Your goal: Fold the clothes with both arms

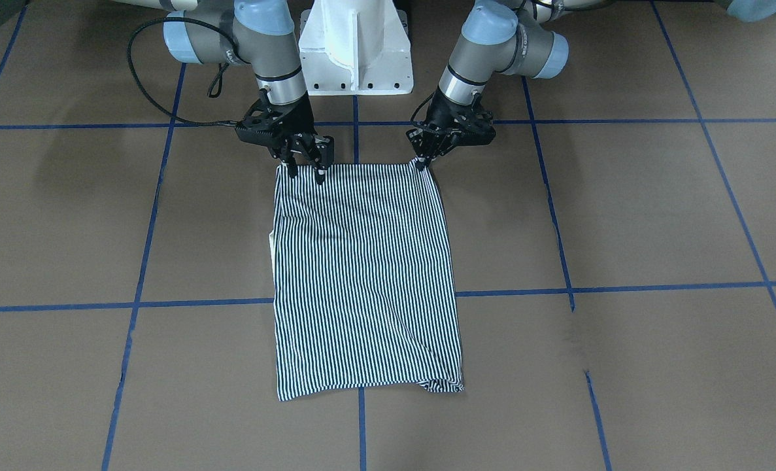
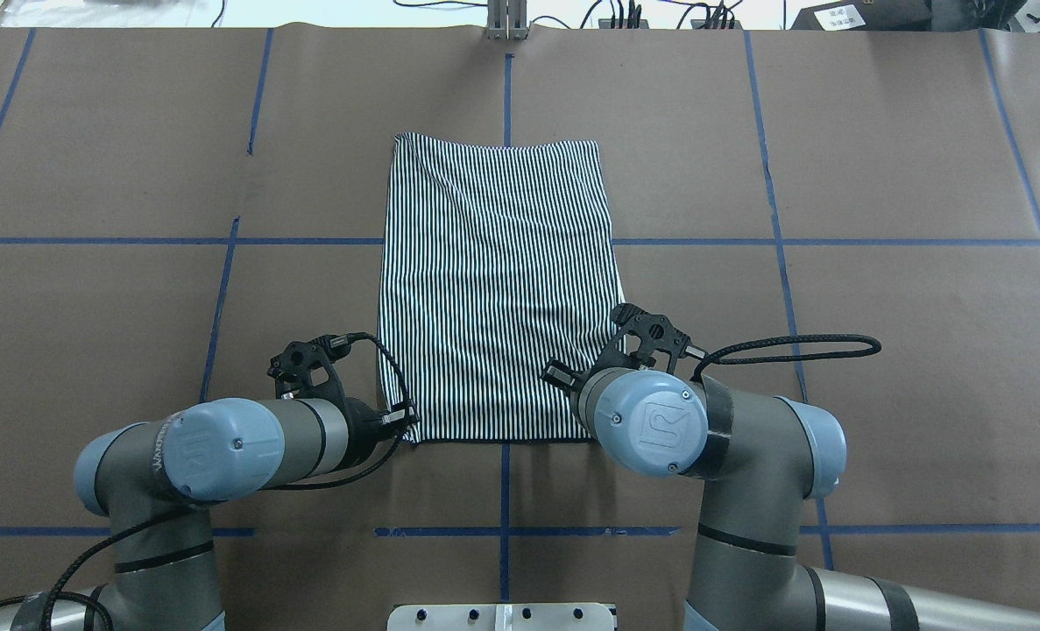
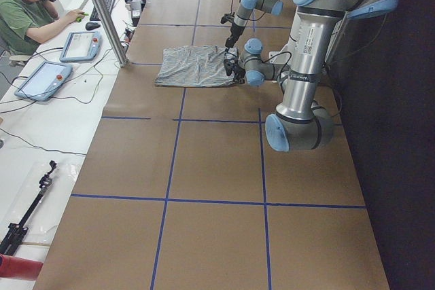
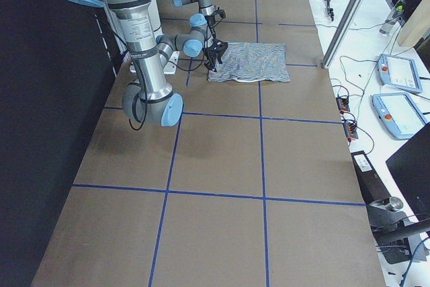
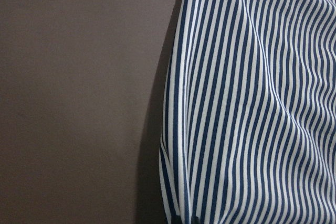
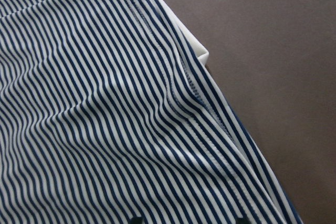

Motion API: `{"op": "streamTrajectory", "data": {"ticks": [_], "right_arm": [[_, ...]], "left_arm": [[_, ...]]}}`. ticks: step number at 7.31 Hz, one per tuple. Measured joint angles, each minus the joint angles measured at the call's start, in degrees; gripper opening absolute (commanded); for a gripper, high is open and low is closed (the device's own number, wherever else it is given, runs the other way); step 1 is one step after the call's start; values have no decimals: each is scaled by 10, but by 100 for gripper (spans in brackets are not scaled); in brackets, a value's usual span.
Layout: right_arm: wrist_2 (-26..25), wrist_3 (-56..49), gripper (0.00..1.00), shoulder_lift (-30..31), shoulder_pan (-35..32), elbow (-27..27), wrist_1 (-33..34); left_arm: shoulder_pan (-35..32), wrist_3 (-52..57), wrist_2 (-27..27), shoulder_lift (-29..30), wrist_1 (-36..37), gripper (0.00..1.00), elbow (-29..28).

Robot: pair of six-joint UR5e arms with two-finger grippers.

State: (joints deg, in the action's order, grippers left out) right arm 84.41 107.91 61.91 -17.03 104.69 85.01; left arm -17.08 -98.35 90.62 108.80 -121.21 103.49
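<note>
The striped shirt [image 1: 365, 275] lies folded into a tall rectangle on the brown table, also seen in the overhead view as the shirt [image 2: 498, 289]. My left gripper [image 1: 420, 163] is pinched shut on its near corner, on the right of the front view. The left wrist view shows the cloth [image 5: 252, 103] converging at the frame's bottom. My right gripper [image 1: 306, 173] stands at the other near corner, its fingers apart and just above the fabric. A cream collar tip [image 6: 202, 52] pokes out from under the stripes in the right wrist view.
The white pedestal base [image 1: 355, 52] sits just behind both grippers. Blue tape lines [image 1: 139, 304] grid the table. A person [image 3: 27, 11] sits at a side desk with teach pendants [image 3: 41, 79] beyond a metal post [image 3: 102, 11].
</note>
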Motion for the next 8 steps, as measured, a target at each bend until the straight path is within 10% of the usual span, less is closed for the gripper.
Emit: {"op": "streamTrajectory", "data": {"ticks": [8], "right_arm": [[2,22,66,-75,15,-74,102]], "left_arm": [[1,0,-2,0,0,0,0]]}}
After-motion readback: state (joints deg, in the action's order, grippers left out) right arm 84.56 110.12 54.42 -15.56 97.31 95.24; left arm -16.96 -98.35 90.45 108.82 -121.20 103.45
